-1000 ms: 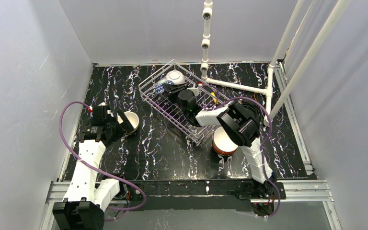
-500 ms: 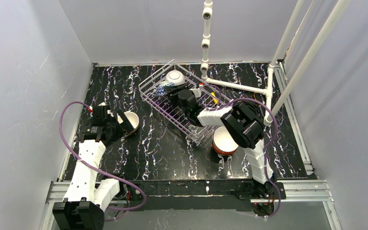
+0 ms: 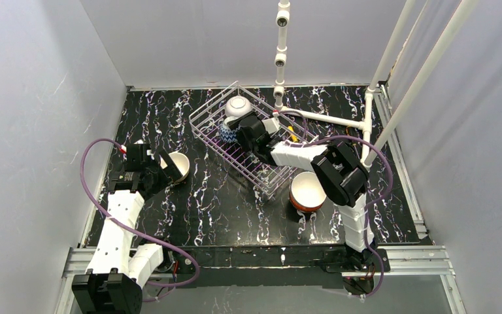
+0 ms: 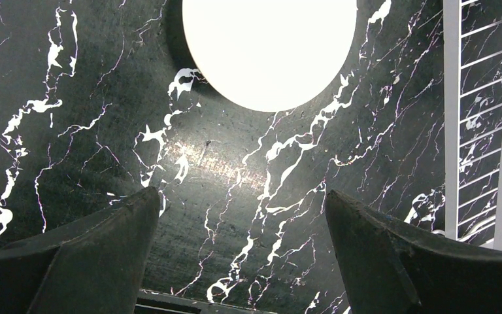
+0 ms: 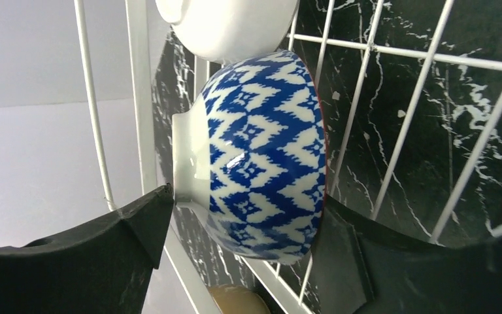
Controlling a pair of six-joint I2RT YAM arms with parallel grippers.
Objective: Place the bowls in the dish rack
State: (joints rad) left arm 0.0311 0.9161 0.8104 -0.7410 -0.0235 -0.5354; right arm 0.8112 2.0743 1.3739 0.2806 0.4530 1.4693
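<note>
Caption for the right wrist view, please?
Right tool open around blue-patterned bowl standing on edge in dish rack.

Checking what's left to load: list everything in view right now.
Blue-and-white patterned ceramic bowl: 1, on its side at the rack's far end.
White ceramic bowl: 1, upside down in the rack, beside the blue one.
Tan round bowl: 1, white inside, on the table by the left gripper.
Red-orange round bowl: 1, upright on the table near the rack's near corner.
Silvery-white wire dish rack: 1, mid-table, set diagonally.
White pipe frame: 1, far right.
Black marbled table: 1.
Purple cables: 2, one per arm.
Left gripper: open, empty.
Right gripper: open, straddling the blue bowl.
</note>
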